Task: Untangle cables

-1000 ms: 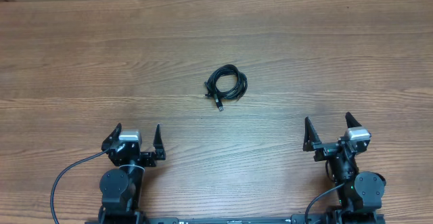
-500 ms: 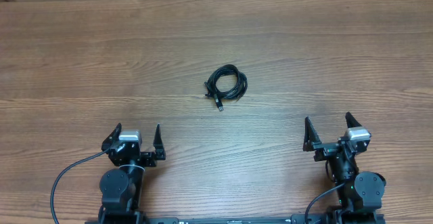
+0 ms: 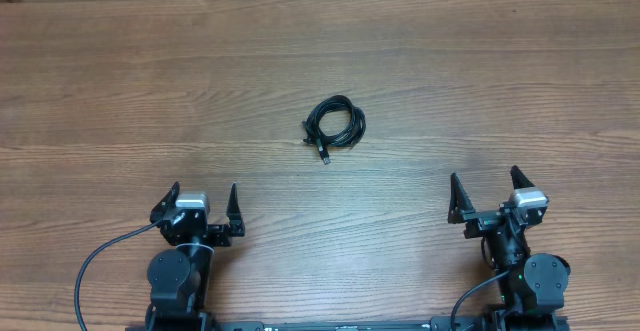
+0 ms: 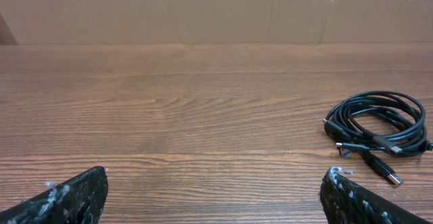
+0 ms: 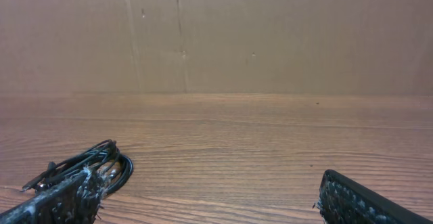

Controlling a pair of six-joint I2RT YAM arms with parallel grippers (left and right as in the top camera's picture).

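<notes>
Nothing has moved: cables (image 3: 335,123) lie coiled well ahead, between left gripper (image 3: 203,189) and right gripper (image 3: 484,176), both spread wide; seemingly one tangled bundle.

The left gripper (image 3: 204,191) and right gripper (image 3: 484,179) are black with silver-grey wrist blocks (image 3: 190,204) and pointed fingers (image 4: 74,195) scuffed whitish; thick black wires (image 3: 93,263) trail behind.

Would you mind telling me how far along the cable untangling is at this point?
Done: nothing yet; the cables lie in one coiled bundle in the middle of the table. In hand: nothing; the left gripper and right gripper are both open, empty and well short of the bundle. Left: reaching the bundle, gripping it and drawing the cords apart.
</notes>
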